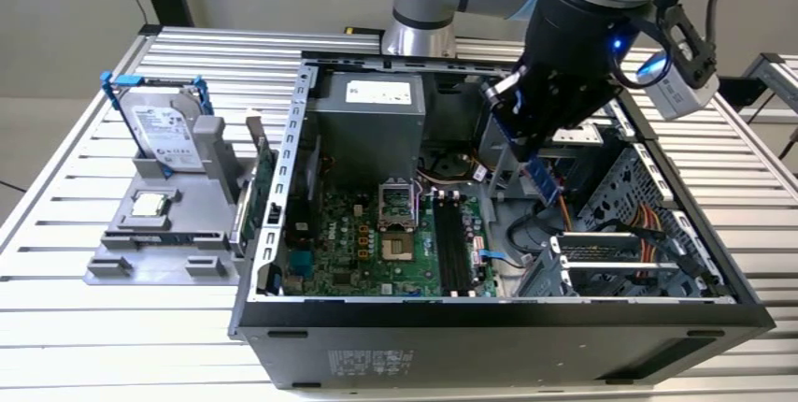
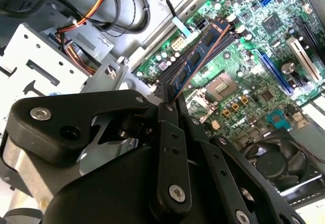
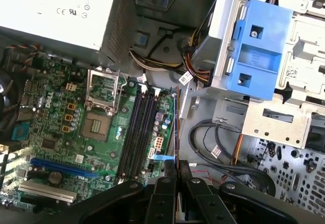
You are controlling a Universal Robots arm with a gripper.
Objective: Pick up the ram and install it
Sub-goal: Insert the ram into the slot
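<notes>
My gripper (image 1: 534,155) hangs inside the open computer case (image 1: 499,313), above its right-of-centre part in the exterior view, and it is shut on the ram (image 1: 544,180). The ram is a thin blue-green stick with dark chips that points down from the fingertips. In the second wrist view the ram (image 2: 202,52) runs out from the gripper (image 2: 170,103) over the green motherboard, close to the long black slots (image 2: 163,82). In the first wrist view the ram (image 3: 176,127) shows edge-on, just to one side of the black slots (image 3: 136,132). In the exterior view the slots (image 1: 451,248) lie below and to the left of the gripper.
A grey power supply (image 1: 368,112) fills the case's back left corner. The drive cage (image 1: 623,262) with orange cables stands on the exterior view's right, with a blue bracket (image 3: 259,51) nearby. A silver hard drive (image 1: 163,131) stands in a grey holder outside the case. The processor socket (image 1: 396,210) sits beside the slots.
</notes>
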